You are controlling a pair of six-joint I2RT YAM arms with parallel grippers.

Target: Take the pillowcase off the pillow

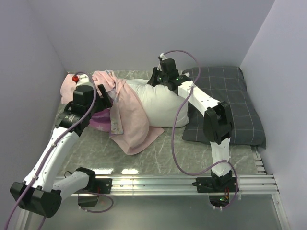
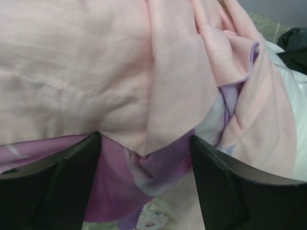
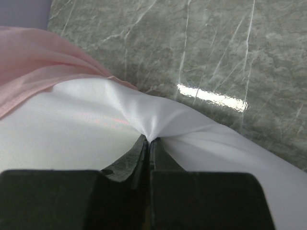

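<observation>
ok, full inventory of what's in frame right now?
pillowcase: 1, pale pink and purple, bunched over the pillow's left end
pillow: 1, white, table centre, right part bare
second pillow: 1, dark grey with thin grid lines, right side of table
small part: 1, red, on my left arm's wrist, too small to identify
table: 1, grey-green marble look
left fingers: 2, black, open, at the pillowcase
right fingers: 2, black, shut on pillow fabric
</observation>
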